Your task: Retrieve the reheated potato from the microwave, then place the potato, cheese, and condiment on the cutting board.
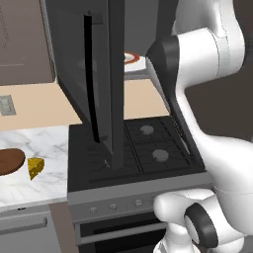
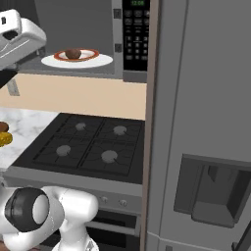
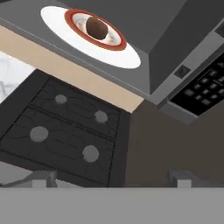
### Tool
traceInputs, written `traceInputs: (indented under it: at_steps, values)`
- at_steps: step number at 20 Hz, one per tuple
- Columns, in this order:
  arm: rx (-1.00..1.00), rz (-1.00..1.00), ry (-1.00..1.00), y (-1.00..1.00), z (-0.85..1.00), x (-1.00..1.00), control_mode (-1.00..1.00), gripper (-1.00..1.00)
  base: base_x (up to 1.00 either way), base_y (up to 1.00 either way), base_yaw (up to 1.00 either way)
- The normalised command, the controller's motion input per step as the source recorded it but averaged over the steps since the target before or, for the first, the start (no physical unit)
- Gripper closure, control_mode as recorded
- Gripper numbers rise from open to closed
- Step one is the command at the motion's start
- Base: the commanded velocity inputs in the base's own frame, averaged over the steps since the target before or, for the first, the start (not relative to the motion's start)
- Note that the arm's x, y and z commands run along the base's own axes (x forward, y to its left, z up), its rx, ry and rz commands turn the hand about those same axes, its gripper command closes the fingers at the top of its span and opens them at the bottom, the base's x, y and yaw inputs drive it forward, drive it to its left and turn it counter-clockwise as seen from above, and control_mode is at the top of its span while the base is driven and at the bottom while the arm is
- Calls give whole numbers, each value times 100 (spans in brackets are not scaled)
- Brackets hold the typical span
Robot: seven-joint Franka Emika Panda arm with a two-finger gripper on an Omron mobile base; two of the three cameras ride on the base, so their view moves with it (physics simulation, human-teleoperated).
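The microwave (image 2: 128, 73) hangs above the stove with its door (image 1: 74, 69) swung wide open. Inside, the brown potato (image 3: 97, 27) rests on a small red-rimmed plate (image 3: 114, 43) set on the white turntable (image 3: 57, 19); the potato (image 2: 73, 53) also shows from the right base camera. My gripper (image 3: 112, 180) hovers in front of and below the cavity, open, with nothing between its fingertips (image 3: 41, 178). On the marble counter to the left lie the dark oval cutting board (image 1: 10, 160) and, beside it, the yellow cheese wedge (image 1: 35, 167). The condiment bottle is out of view.
A black four-burner stove (image 2: 83, 144) lies under the microwave. The keypad strip (image 2: 135, 34) is right of the cavity. A tall grey fridge (image 2: 201, 122) stands close on the right. The open door juts out over the stove's left side.
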Motion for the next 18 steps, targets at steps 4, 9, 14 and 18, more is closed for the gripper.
traceInputs:
  at_steps: [4, 9, 14, 18]
  values:
    - [11, -20, -1, 0, -41, 44, -100, -100, 0, 0, 0]
    - [16, -9, -3, 0, -18, 61, -100, -100, 0, 0, 0]
    - [22, -1, -7, 1, 0, 63, -100, -100, 0, 0, 0]
    - [21, 0, -13, 11, 0, 46, -100, -100, 0, 0, 0]
